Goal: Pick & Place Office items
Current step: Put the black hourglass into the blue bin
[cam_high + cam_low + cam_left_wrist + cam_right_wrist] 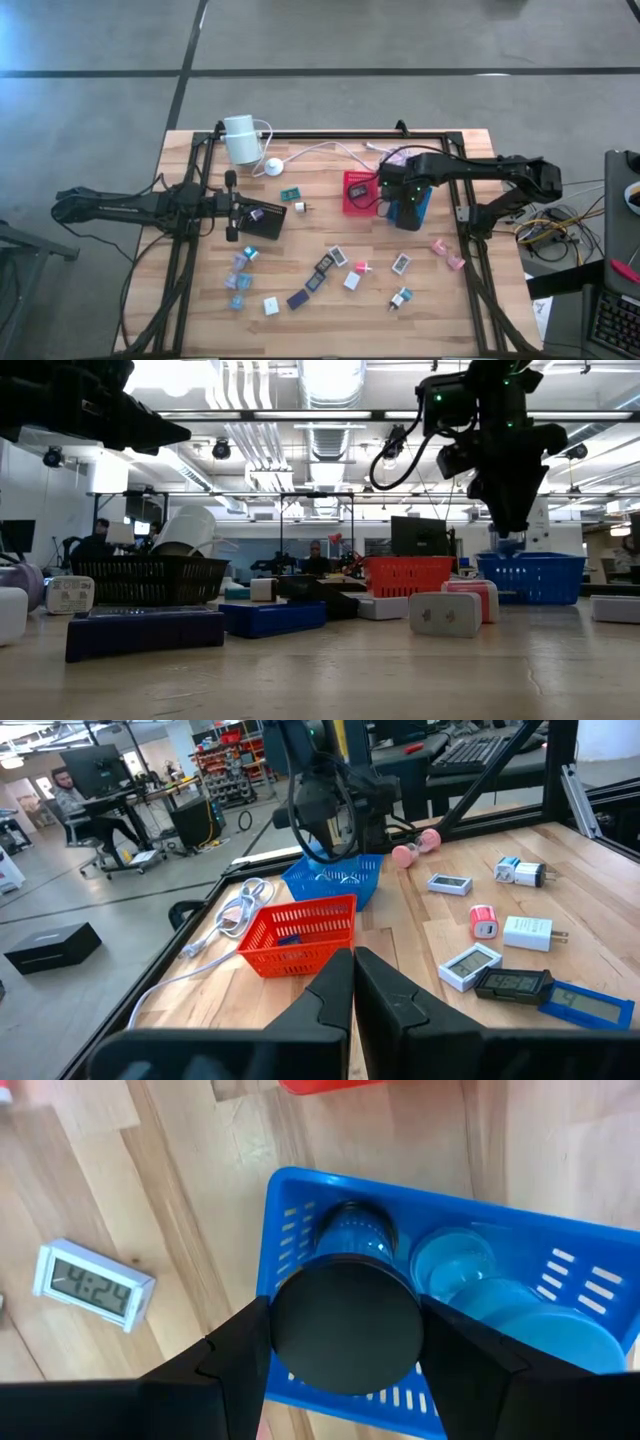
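Small office items lie scattered on the wooden table [330, 320]: a white clock piece [401, 263], a dark flat one [298, 298], a teal one [290, 195], pink ones [440, 247]. My right gripper [405, 208] hangs over the blue tray [424, 203], part open around a dark round-ended cylinder [346, 1323]. Pale blue round pieces [455, 1260] lie in that tray. My left gripper [240, 207] is level over the black tray [268, 224], shut [353, 982], with nothing between its fingers. A small piece [255, 213] lies in the black tray. My right gripper has the dark cylinder between its two fingers [235, 1355], one on each side of the round body near its upper end [290, 1330]. The fingers come from above, pointing down. The cylinder stands on end over the blue tray [290, 1190]; whether its lower, bluish end [352, 1235] touches the tray cannot be told.
The red tray [357, 194] sits just left of the blue one. A white cylinder [240, 138] with cable and round puck [273, 167] stands at the far edge. A black frame [470, 260] borders the table. A white clock piece [93, 1285] lies beside the blue tray.
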